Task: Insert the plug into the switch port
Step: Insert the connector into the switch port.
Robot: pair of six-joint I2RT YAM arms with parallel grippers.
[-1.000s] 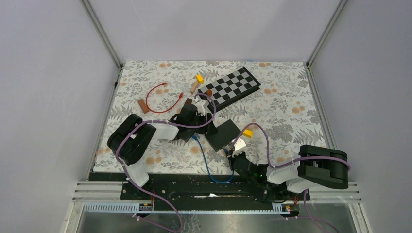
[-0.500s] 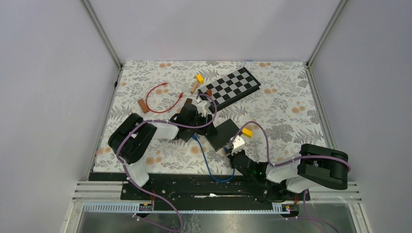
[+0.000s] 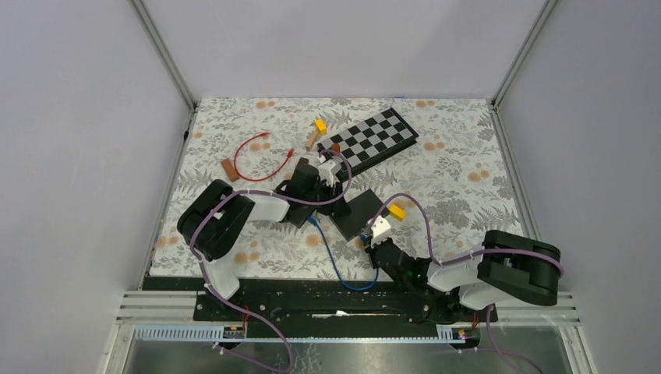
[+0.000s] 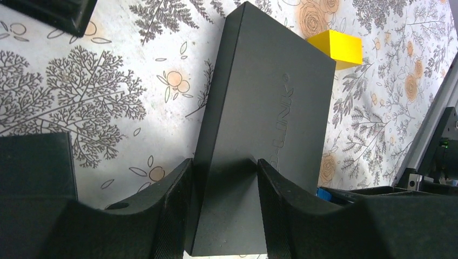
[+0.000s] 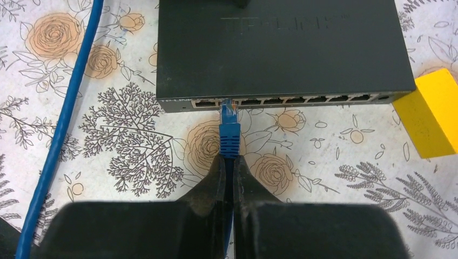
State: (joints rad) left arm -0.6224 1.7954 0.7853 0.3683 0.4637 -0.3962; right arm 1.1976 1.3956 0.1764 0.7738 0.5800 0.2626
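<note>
right gripper (image 5: 227, 159) nudged plug (image 5: 229, 129) forward — tip at switch (image 5: 281, 48) port

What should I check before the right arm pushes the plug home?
1. Right gripper shut on the plug: ok.
2. Plug tip at the second opening from the left in the port row: ok.
3. Plug square to the switch face: ok, looks straight.
4. Left gripper bracing the switch: cannot tell; the fingers flank it, but firm contact is unclear.
5. Yellow block clear of the plug: ok, it lies by the switch's right end.
6. Blue cable off the ports: ok, it lies to the left.
</note>
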